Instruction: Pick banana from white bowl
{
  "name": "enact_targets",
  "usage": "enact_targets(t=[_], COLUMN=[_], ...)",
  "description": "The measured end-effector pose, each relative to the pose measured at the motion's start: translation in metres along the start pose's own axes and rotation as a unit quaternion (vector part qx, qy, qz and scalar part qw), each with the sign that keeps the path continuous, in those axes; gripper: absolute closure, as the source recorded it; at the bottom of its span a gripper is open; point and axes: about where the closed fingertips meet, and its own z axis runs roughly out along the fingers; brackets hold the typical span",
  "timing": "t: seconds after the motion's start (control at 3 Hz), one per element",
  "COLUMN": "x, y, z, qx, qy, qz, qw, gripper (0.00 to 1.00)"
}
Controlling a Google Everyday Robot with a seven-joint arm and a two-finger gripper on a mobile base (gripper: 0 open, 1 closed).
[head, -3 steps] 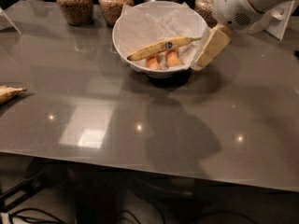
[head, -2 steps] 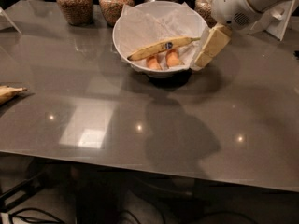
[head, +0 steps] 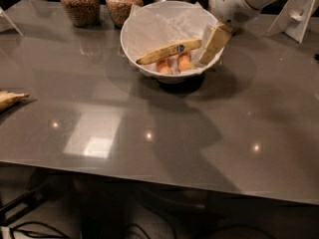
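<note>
The banana (head: 167, 51) lies in the white bowl (head: 127, 38) with two chunks (head: 172, 64) just before it, the gripper (head: 208, 53) at the bowl's right rim, two jars (head: 80, 5) behind its left, and another banana (head: 10, 99) far left.

Desk (head: 209, 133): dark grey, smooth, glossy; mirrors the lights as bright patches.
White bowl (head: 172, 76): smooth outer wall, slight sheen. It is lined with crinkled matt white paper (head: 154, 26).
Banana (head: 167, 52): matt yellow peel, brown speckling.
Gripper (head: 207, 54), at the bowl's right rim: cream, matt, plastic-looking.
Arm shell (head: 239, 1): smooth white plastic.
Jars (head: 79, 4): clear glass, grainy brown fill.
</note>
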Motion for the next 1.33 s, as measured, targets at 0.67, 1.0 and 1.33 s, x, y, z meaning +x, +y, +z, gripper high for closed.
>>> enact_targets(t=[0.67,1.0,1.33], x=[0.0,0.006,0.013], y=[-0.036,-0.034,-0.027], z=[0.064,0.087,0.105], qx=[-0.008,-0.025,-0.046], qy=[-0.023,-0.028,-0.03], qz=[-0.061,-0.065,-0.064], qw=[0.9978,0.9971,0.9964], gripper=[0.42,0.51,0.43])
